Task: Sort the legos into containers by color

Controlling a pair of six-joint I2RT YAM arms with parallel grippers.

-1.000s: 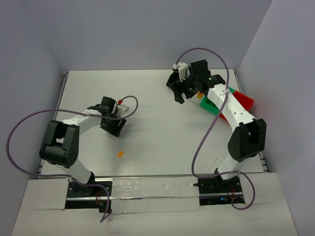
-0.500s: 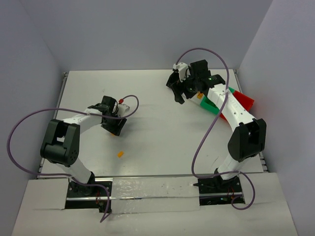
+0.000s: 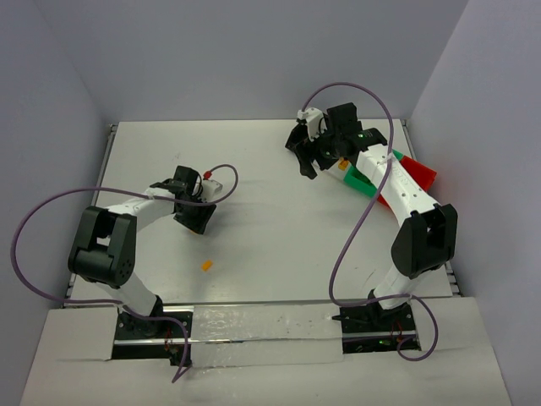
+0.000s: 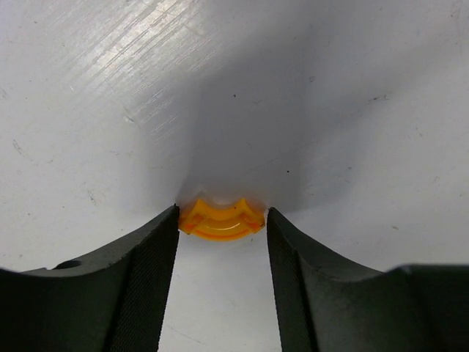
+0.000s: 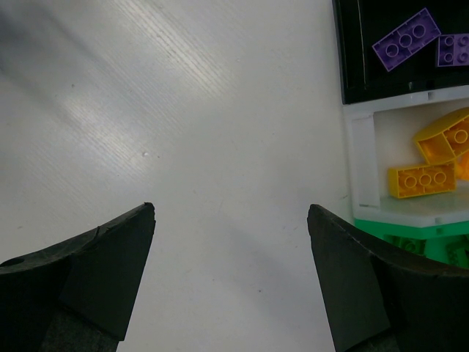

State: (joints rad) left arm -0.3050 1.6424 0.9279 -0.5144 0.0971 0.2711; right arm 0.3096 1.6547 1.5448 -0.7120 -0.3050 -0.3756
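Note:
My left gripper (image 3: 196,222) is down on the table at the left. In the left wrist view its jaws (image 4: 223,213) are closing on a small curved orange lego (image 4: 221,226) that sits on the table between the fingertips. My right gripper (image 3: 313,161) hangs open and empty over bare table (image 5: 231,213), just left of the containers. The black bin (image 5: 352,51) holds purple legos (image 5: 406,38). The white bin (image 5: 363,169) holds yellow legos (image 5: 421,180). The green bin (image 5: 381,229) is below it. The red bin (image 3: 420,174) shows at the far right.
A second small orange lego (image 3: 206,265) lies loose on the table below the left gripper. The row of containers (image 3: 363,180) lies partly under the right arm near the table's right edge. Purple cables loop over both arms.
The left gripper has stayed in place on the table. The right arm has not moved.

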